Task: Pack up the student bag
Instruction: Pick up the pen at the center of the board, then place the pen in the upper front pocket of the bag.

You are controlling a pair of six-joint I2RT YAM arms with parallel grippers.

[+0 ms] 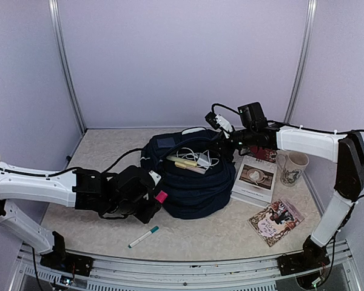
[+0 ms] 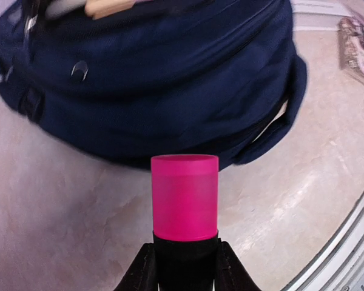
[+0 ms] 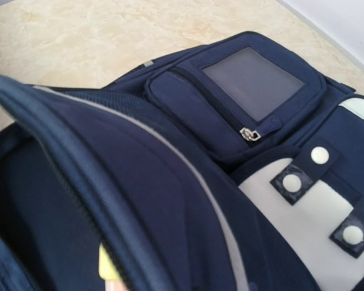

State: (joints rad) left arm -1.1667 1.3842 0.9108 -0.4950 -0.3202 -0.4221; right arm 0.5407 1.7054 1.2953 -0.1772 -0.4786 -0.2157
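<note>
Student bag [image 1: 191, 182] lay open at table centre, white charger [image 1: 201, 159] sitting in its mouth. Left gripper [image 2: 185, 262], at the bag's 8 o'clock, clamped the black barrel of a pink-capped marker [image 2: 185, 197], cap toward the bag. Right gripper [image 1: 221, 139] was closed at the bag's 1 o'clock rim; couldn't tell if it pinched fabric. Teal-tipped pen [image 1: 144, 236] at 7 o'clock, book [image 1: 255, 180] and mug [image 1: 291, 168] at 3 o'clock.

Student bag [image 1: 191, 188] sits mid-table with its top open. Charger [image 1: 202, 159] and pens [image 1: 183, 162] lie in the opening. Book [image 1: 255, 179] is just right of the bag, mug [image 1: 291, 168] right of the book. Second book [image 1: 276, 221] lies in front of both. Marker [image 1: 144, 236] lies on the table [image 1: 206, 236], front-left of the bag. Left gripper [image 2: 185, 257] is at the bag's left, highlighter [image 2: 184, 197] clamped in it, just beside the bag.
</note>
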